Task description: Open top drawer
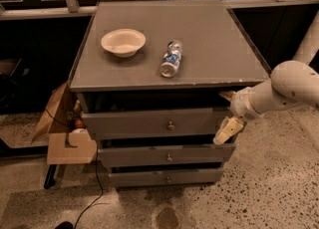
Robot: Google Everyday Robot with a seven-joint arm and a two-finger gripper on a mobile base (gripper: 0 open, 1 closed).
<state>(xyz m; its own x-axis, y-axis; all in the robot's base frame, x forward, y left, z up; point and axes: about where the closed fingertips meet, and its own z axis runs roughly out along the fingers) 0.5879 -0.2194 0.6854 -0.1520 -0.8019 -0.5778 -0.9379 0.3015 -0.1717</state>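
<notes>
Camera view: tall matte grey top drawer front (129, 123) with a small round metal knob sits just under the grey cabinet top (209, 54). At its right end, the cream two-finger gripper (228, 112) is spread wide. Farther back lie a cream bowl (123, 41) and a metal drink can.

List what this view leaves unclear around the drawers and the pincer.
All in the camera view:
- Inside of the top drawer: shadowed under the cabinet top.
- Whether the pincer, at that drawer's right end, touches it: too dark there.
- The arm: cut off by the right edge.
- Can label: too small to read.
</notes>
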